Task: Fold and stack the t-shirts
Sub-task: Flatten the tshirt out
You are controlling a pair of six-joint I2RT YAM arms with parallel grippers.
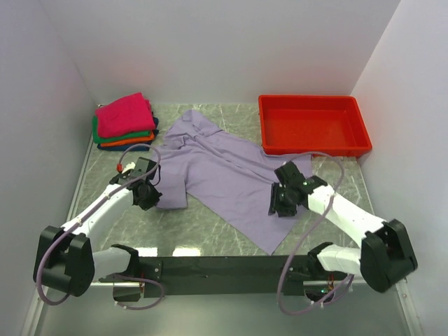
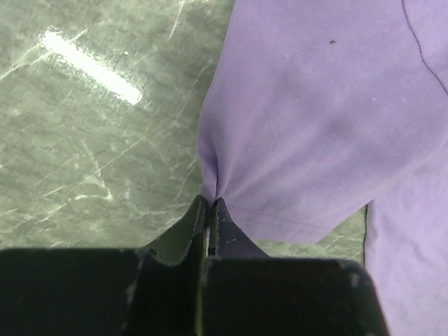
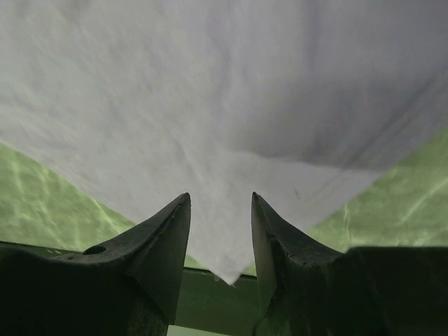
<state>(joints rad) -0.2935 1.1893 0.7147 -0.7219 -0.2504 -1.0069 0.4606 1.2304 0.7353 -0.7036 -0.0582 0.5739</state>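
Left gripper (image 2: 210, 203) is pressed together, pinching a small gather at the left edge of the lilac shirt (image 1: 224, 168). The shirt lies spread and rumpled across the middle of the worktop (image 1: 210, 234), collar toward the far left, hem corner toward the near right. Right gripper (image 3: 220, 199) is spread, above the cloth, farther back than that hem corner, nothing clamped.

Here's my worry: the left pinch looks thin, only an edge of cloth, so a quick lift could let it slide out. And if I raise the left side before the right closes, the shirt would drag and bunch up instead of stretching flat. The right corner is just a narrow tip, so closing off-centre could miss it altogether.

The folded pile (image 1: 124, 120) sits far left, near the collar, and the red tray (image 1: 315, 150) is close by the shirt's right edge. A wide swing could snag either.
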